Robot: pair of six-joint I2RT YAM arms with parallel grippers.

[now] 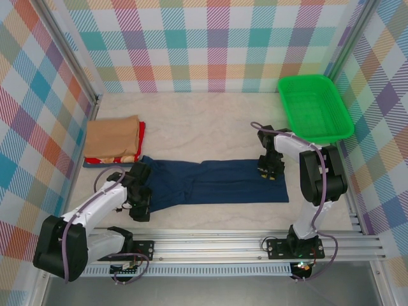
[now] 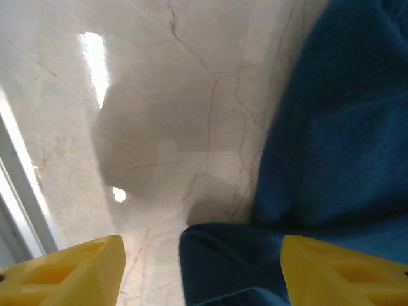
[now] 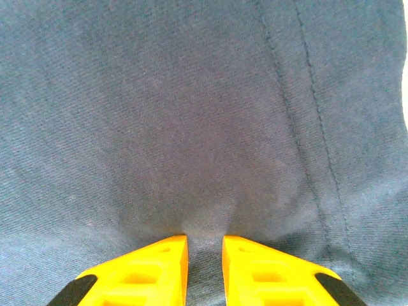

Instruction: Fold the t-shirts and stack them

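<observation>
While lying long and flat along the near marble surface [image 1: 191,124], navy t-shirt [image 1: 217,182] stretched between both arms. At its right end, right fingers [image 3: 162,264] almost closed — pinching a ridge of cloth. At its left edge, left fingers [image 2: 70,271] spread wide, gripping nothing. Beyond, folded t-shirts [image 1: 113,137] stacked, tan on top.
</observation>
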